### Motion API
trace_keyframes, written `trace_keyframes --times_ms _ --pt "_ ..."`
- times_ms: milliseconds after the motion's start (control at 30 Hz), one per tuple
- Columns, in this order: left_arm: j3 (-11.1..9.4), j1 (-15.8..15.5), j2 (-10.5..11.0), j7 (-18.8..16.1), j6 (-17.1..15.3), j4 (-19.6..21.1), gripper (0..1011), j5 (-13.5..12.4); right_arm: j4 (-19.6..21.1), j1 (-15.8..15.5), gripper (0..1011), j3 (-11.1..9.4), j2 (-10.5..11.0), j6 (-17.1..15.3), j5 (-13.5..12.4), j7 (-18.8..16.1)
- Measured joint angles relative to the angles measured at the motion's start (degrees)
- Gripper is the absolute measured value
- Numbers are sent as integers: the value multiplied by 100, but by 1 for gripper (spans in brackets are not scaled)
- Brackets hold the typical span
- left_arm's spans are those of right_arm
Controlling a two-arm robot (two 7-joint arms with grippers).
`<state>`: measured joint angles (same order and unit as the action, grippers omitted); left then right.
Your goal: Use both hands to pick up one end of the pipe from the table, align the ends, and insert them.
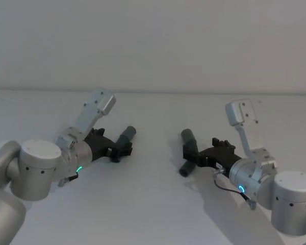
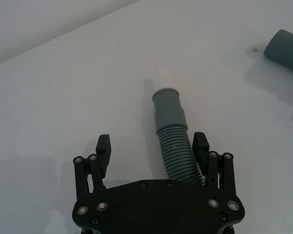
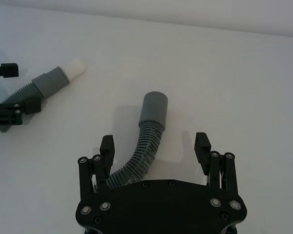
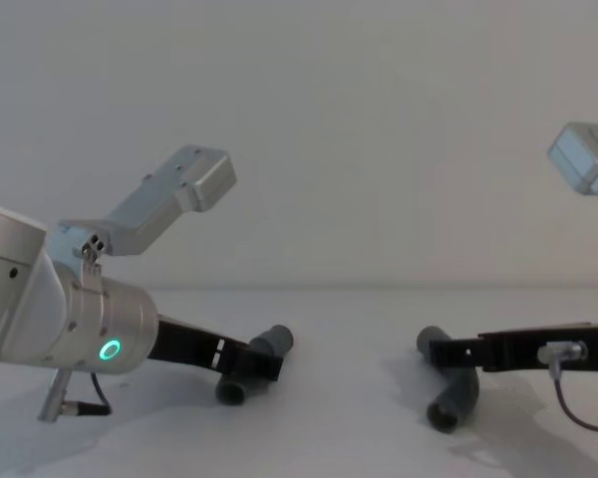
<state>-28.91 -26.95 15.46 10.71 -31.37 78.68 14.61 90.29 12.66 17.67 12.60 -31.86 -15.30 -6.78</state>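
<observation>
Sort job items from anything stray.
Job: grey ribbed white-tipped pipe piece, black plastic left end effector open around it; grey ribbed plain-cuffed pipe piece, black plastic right end effector open around it; matte white table.
Background: plain pale wall.

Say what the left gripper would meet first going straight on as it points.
The left gripper would meet the pipe piece lying between its open jaws, ribbed middle nearest. Beyond the white tip the table looks free; the other piece lies aside.

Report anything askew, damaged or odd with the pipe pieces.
Nothing stands out. The left pipe piece and right pipe piece lie intact on the table, inside the open left gripper and right gripper.
</observation>
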Motion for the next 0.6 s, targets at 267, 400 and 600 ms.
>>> trace_keyframes --times_ms 267,400,600 --pt "24 23 -4 5 -1 6 1001 -45 -99 64 993 81 -40 -21 95 -28" --pt "42 48 -2 5 -1 35 1001 -65 -148 99 994 119 -70 -32 133 -42" --pt "78 92 14 3 -2 91 1001 -86 -235 164 994 165 -117 -41 196 -52"
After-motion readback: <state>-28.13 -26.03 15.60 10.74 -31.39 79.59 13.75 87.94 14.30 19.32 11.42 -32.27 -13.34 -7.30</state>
